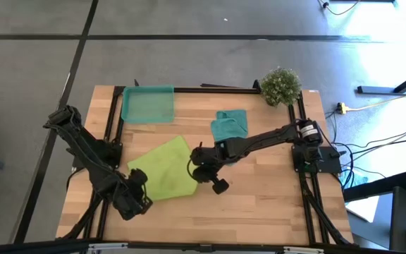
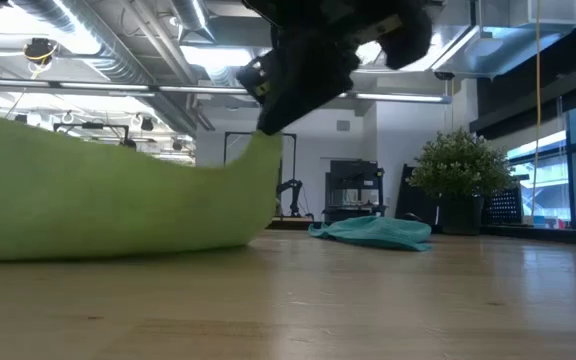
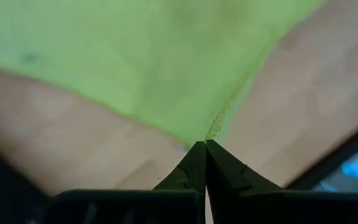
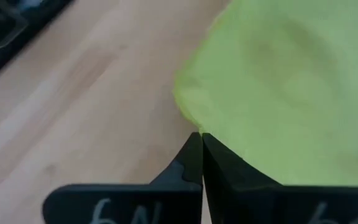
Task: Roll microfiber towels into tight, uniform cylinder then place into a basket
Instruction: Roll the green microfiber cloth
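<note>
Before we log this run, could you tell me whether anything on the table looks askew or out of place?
The smaller teal microfiber cloth lies crumpled beside the translucent teal plastic basket, neither flat nor rolled.

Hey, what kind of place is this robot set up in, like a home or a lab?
Most likely a robotics lab or workshop, not a home: exposed ceiling ducts, another robot arm at the back, and cables trailing over the bare floor beside the wooden table.

We looked straight down from high above the table (image 1: 259, 204); low, we faced level across it. Both wrist views sat close over the lime-green towel (image 3: 166, 56), shared throughout.
</note>
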Motion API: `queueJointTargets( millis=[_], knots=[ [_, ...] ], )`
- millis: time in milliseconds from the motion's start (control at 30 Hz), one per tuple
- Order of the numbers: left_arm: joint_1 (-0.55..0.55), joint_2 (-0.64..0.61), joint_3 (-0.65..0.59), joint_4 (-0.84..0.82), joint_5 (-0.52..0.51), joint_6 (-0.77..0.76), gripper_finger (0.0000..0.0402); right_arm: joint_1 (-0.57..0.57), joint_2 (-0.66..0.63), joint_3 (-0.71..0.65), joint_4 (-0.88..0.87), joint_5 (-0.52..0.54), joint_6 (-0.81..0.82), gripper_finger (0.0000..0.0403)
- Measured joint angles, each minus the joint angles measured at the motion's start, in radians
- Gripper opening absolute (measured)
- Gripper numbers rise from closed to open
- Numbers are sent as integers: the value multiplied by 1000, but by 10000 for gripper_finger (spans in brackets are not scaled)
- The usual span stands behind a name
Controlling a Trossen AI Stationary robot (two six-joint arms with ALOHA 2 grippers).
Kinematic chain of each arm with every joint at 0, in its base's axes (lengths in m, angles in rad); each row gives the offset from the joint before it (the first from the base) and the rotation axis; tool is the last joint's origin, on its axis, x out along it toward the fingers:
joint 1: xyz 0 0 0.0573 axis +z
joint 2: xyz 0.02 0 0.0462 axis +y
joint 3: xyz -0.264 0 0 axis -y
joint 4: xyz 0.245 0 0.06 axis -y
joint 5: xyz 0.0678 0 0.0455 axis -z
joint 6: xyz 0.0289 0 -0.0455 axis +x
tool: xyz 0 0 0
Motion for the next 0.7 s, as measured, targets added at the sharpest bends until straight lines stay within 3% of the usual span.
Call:
queueJointTargets(
  millis=[200, 500, 700],
  knots=[
    [0, 0, 5, -140, 0, -160, 0, -55, 0, 24, 31, 93, 3, 1],
    [1, 0, 5, -314, 42, -332, 0, -150, 33, 25, 100, 96, 2, 0],
    [1, 0, -18, -328, 42, -380, 0, -191, 71, 25, 198, 94, -6, 0]
  ],
)
